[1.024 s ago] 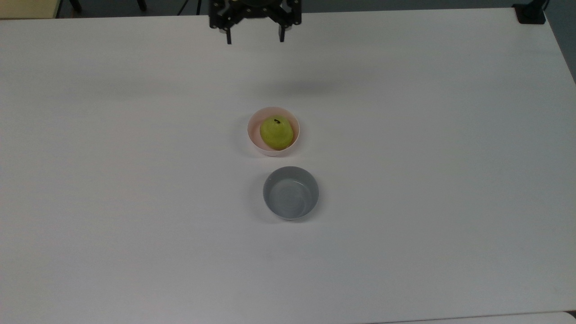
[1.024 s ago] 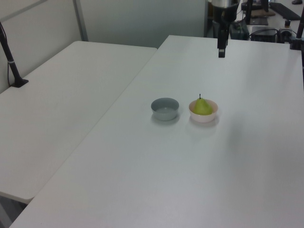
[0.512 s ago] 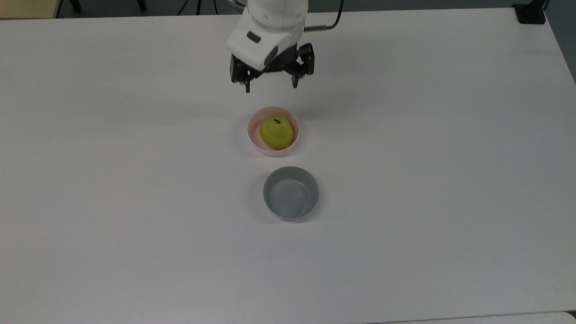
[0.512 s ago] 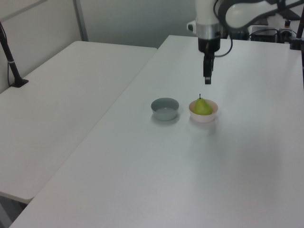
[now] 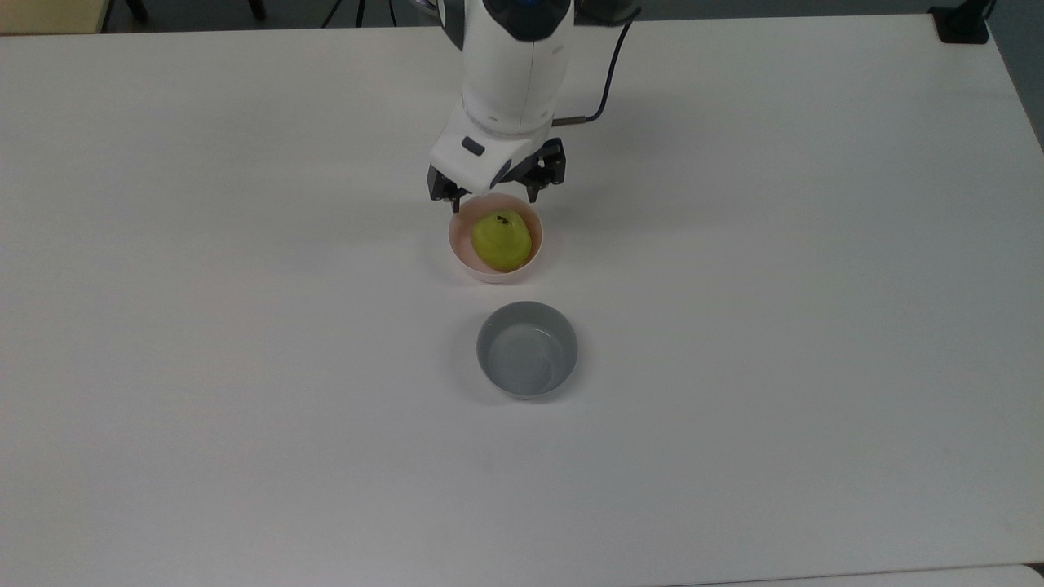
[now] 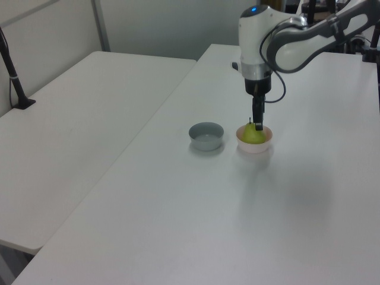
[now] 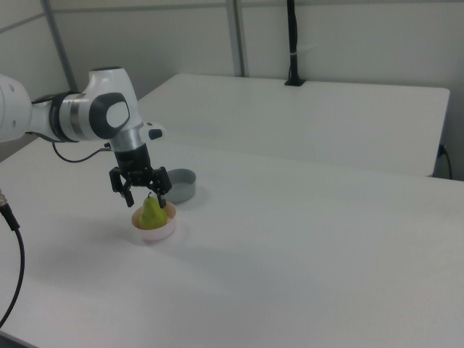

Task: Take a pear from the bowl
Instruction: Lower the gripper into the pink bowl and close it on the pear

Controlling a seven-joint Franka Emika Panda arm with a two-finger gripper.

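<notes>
My tool (image 7: 143,196) hangs spread over the near rim of the bowl (image 5: 466,258), fingers pointing down, one to each side of the pear's (image 5: 501,241) top. I judge that it is held this way so the fingers can drop past the fruit's narrow upper part and close on the wider body. The pear sits upright in the bowl just below my tool, stem up, nothing gripping it yet. In the right view the stem rises between my fingers, so the line looks about right; in the top view my tool sits a little short of the pear's middle, toward the arm.

Beyond the pear from my tool, near the pink bowl but apart from it, stands a grey bowl (image 5: 527,350). It is clear of my descent. The counter (image 5: 245,367) around is bare. What my fingers could catch is the pink bowl's own rim.
</notes>
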